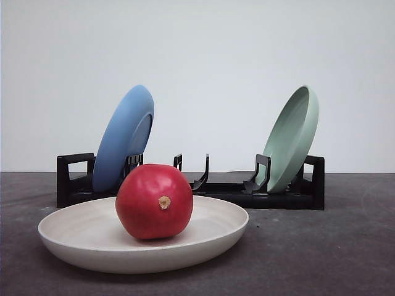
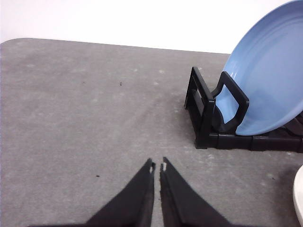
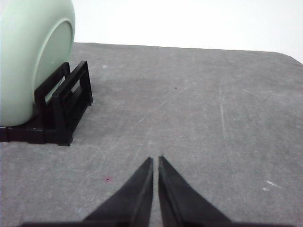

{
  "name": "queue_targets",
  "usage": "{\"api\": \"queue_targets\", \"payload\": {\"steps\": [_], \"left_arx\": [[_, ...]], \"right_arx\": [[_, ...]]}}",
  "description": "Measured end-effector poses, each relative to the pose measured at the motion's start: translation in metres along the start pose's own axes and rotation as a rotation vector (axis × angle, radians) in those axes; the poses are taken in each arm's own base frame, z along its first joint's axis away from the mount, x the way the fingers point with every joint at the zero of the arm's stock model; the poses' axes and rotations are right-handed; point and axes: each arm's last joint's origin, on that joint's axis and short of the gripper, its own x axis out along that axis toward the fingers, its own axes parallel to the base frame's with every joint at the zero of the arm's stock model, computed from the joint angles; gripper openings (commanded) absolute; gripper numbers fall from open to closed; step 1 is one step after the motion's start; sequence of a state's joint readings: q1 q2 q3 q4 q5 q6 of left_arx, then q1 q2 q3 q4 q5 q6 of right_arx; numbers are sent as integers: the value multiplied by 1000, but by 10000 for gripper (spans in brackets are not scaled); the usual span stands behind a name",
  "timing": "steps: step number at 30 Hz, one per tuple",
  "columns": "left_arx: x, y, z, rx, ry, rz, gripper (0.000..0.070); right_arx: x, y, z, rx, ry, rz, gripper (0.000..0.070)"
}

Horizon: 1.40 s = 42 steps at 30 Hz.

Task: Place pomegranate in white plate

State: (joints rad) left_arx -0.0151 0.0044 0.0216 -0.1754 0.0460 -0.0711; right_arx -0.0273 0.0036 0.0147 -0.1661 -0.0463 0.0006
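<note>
On white plate (image 1: 74,237), pomegranate (image 1: 154,201) stem-forward

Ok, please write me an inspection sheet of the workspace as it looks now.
Surface: grey table, scuffed, small specks.
Job's things: pomegranate rests inside white plate, stem scar toward the front camera.
Clutter: black rack behind, holding blue plate and green plate, both leaning on edge.
Grippers: left gripper shut, empty; right gripper shut, empty; both above bare table.
Cables: nothing seen.
Surroundings: plain white wall.
</note>
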Motion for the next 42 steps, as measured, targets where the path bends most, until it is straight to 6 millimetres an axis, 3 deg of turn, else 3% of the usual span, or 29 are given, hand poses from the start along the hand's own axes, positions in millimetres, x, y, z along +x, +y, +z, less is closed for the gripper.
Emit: {"api": "queue_targets", "payload": {"steps": [42], "left_arx": [[0,0,0,0,0,0,0]], "right_arx": [[0,0,0,0,0,0,15]]}}
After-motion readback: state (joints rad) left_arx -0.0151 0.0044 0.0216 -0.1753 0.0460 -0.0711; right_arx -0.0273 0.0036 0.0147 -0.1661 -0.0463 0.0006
